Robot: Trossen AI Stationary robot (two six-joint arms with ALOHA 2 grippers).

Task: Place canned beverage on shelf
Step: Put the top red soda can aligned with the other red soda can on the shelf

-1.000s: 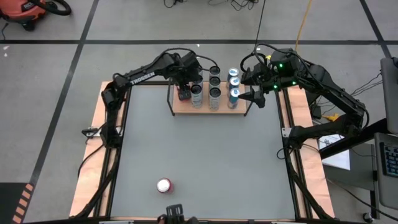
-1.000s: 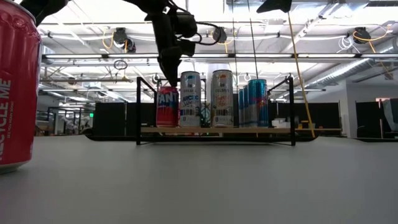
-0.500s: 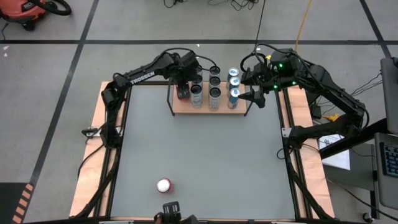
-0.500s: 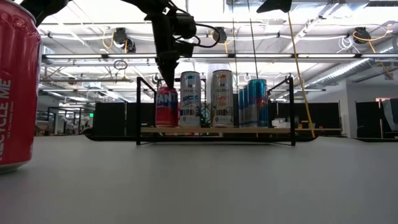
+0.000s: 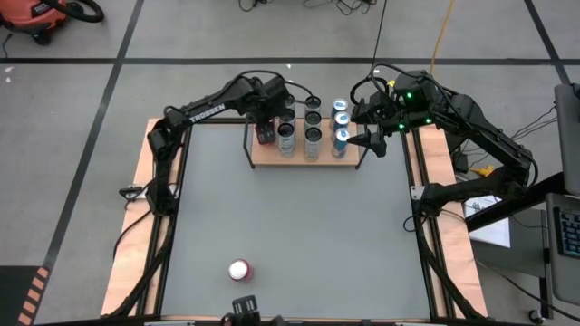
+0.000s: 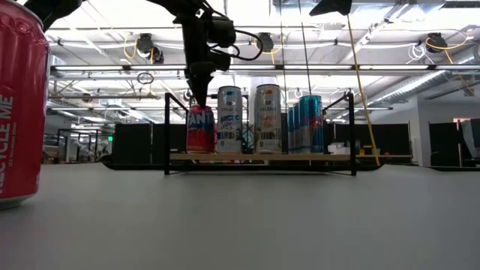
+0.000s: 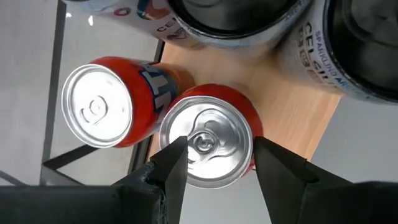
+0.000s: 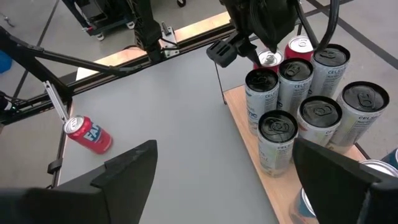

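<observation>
My left pincer (image 7: 216, 163) straddles the upright red can (image 7: 208, 144) on the shelf (image 5: 308, 154), fingers flanking its rim; can't tell if they're gripping. Right pincer (image 5: 373, 139) waits open at the shelf's 3 o'clock end.

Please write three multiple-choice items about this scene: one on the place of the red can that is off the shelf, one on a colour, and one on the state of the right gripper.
1. Where does the loose red can stand?
A. On the grey table, far from the shelf
B. In the right gripper
C. On top of another can

2. What colour is the Fanta can under the left gripper?
A. Blue
B. White
C. Red

3. How are the right gripper's fingers?
A. Closed on a blue can
B. Wide apart, with nothing between them
C. Closed on the shelf frame

Key: 1 A, the high view shows it alone near the table's front edge. 2 C, its side is red in the left wrist view. 3 B, the right wrist view shows only table and cans beyond them.
</observation>
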